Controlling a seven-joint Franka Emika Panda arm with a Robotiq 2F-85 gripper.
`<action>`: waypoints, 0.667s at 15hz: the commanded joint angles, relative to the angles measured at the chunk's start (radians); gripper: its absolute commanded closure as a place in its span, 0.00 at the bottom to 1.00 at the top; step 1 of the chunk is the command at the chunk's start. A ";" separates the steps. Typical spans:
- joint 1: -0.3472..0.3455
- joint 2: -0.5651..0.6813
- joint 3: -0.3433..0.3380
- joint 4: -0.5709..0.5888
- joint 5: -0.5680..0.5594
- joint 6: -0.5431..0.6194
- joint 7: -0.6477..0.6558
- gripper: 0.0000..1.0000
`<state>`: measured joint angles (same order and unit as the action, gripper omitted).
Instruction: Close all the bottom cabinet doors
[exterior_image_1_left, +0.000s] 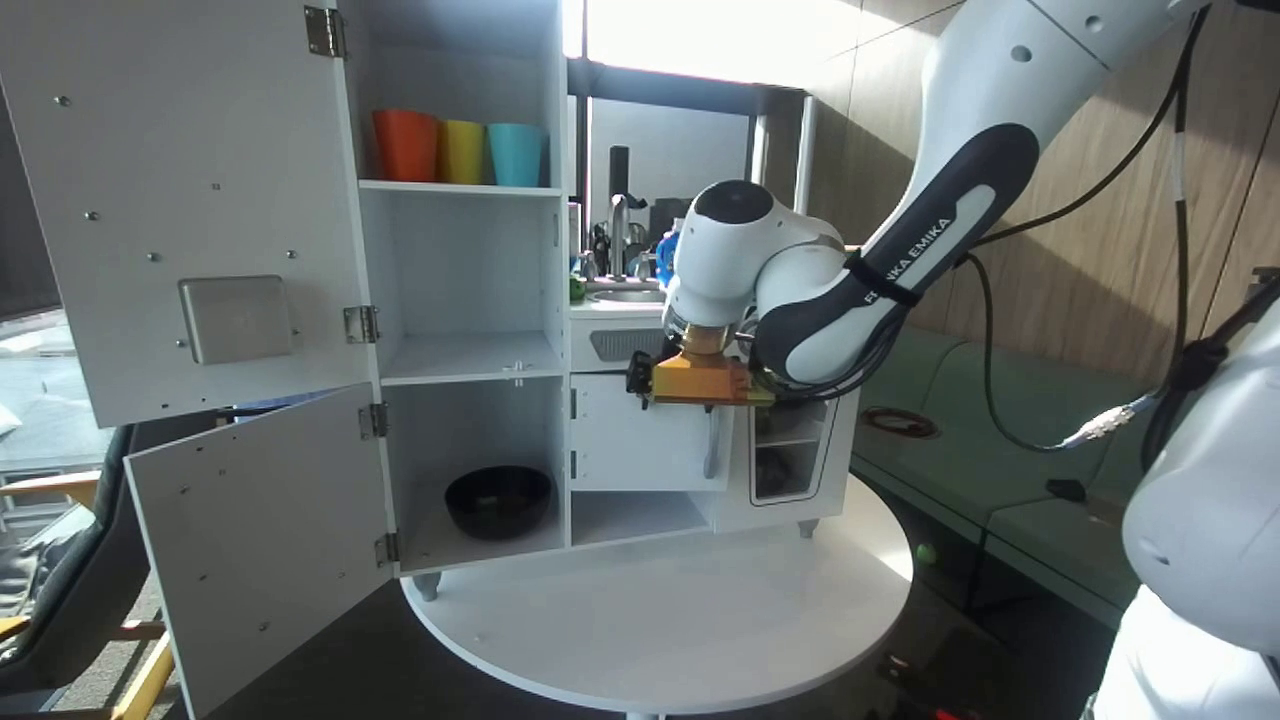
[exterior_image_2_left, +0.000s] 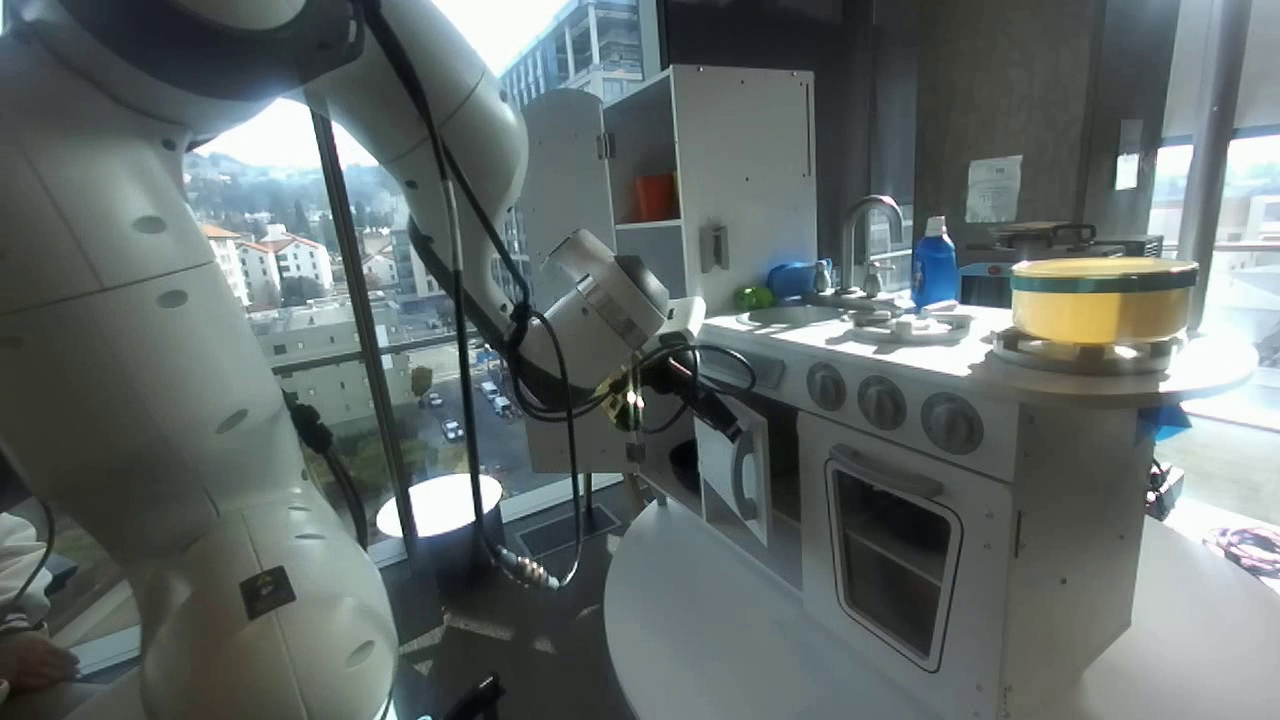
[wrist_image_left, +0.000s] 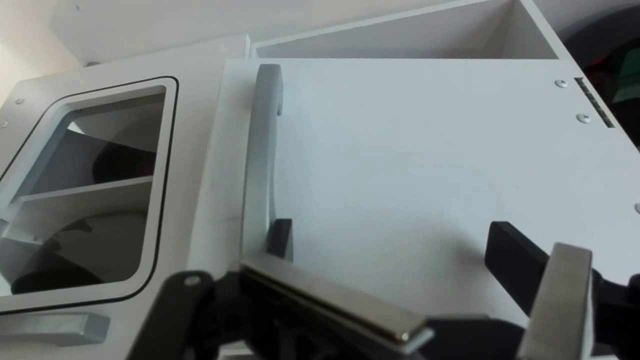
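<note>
- The claw (wrist_image_left: 397, 251) is released, spread wide, its near parts blurred in the wrist view.
- One fingertip (wrist_image_left: 281, 235) sits just beside the handle (wrist_image_left: 262, 150) of the ajar middle door (wrist_image_left: 410, 155); contact unclear.
- In an exterior view, the arm (exterior_image_1_left: 935, 225) hides that door's upper corner.
- The wide lower door (exterior_image_1_left: 265, 530) stands open.

Glaring sky (exterior_image_2_left: 500, 25), sunlit countertop (exterior_image_2_left: 938, 354), faintly shadowed door (wrist_image_left: 410, 160)
</note>
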<state>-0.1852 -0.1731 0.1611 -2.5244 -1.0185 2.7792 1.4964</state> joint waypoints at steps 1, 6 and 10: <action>-0.039 0.019 0.014 0.042 -0.159 0.027 0.191 0.00; -0.044 0.031 0.014 0.072 -0.345 0.006 0.395 0.00; -0.036 0.051 0.018 0.092 -0.516 -0.028 0.570 0.00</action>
<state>-0.2149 -0.1482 0.1658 -2.4790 -1.4402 2.7813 1.9524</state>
